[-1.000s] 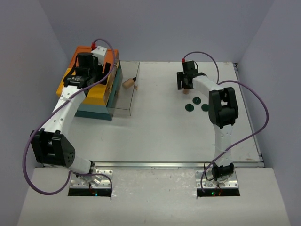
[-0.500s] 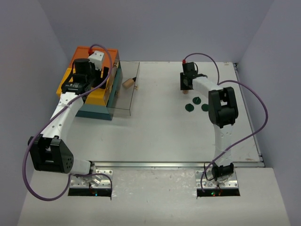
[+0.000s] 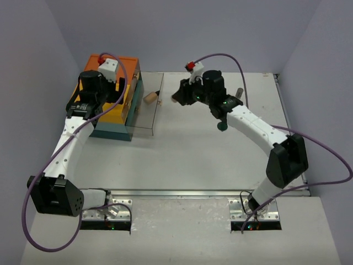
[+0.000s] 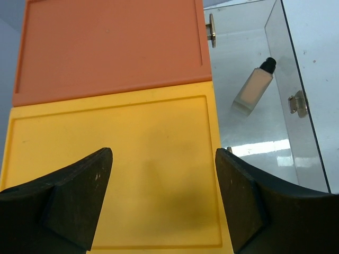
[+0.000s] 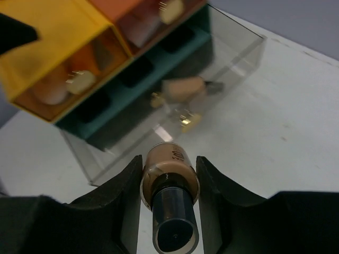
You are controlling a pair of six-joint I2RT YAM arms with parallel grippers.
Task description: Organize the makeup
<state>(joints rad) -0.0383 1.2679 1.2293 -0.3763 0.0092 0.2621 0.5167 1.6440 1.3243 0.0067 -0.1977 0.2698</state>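
Note:
My right gripper (image 3: 182, 97) is shut on a tan bottle with a dark cap (image 5: 169, 182) and holds it above the table, just right of the pulled-out clear drawer (image 3: 144, 113). Another tan bottle (image 3: 150, 98) lies inside that drawer and also shows in the left wrist view (image 4: 253, 84) and the right wrist view (image 5: 185, 87). My left gripper (image 4: 164, 159) is open and empty, hovering over the yellow top of the drawer box (image 4: 111, 159). One dark green disc (image 3: 222, 126) shows under the right arm. Other items are in view behind the drawer fronts.
The orange-yellow-teal drawer box (image 3: 105, 118) stands at the back left, with items behind its tinted drawer fronts (image 5: 69, 84). A small tan object (image 3: 240, 93) lies at the back right. The right arm spans the table's middle right.
My right arm has lifted the tan bottle from beside the green discs and swung it left toward the clear drawer. My left gripper has shifted slightly left over the box.

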